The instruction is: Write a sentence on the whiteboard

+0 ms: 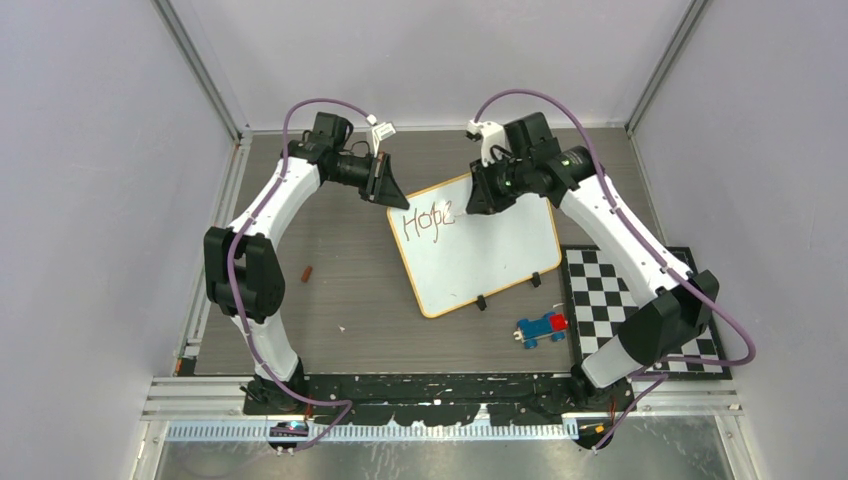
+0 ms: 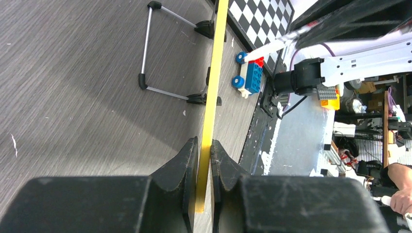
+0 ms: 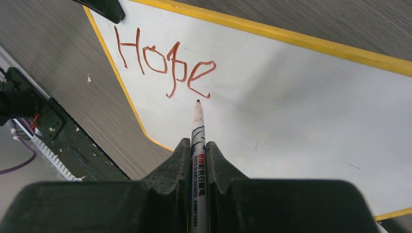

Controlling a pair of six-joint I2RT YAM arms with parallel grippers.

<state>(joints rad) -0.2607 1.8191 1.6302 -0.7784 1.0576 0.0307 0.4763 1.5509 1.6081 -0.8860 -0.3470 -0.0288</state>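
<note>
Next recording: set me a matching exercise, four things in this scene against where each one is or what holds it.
Things:
1. whiteboard
2. marker
3. toy car
4. checkered mat

Places:
A. between the jaws of the right gripper
B. flat on the right side of the table
C. rim pinched by the left gripper
D. on the near side of the board, just left of the mat

Pairs: 1-C, 2-A, 3-D, 4-B
</note>
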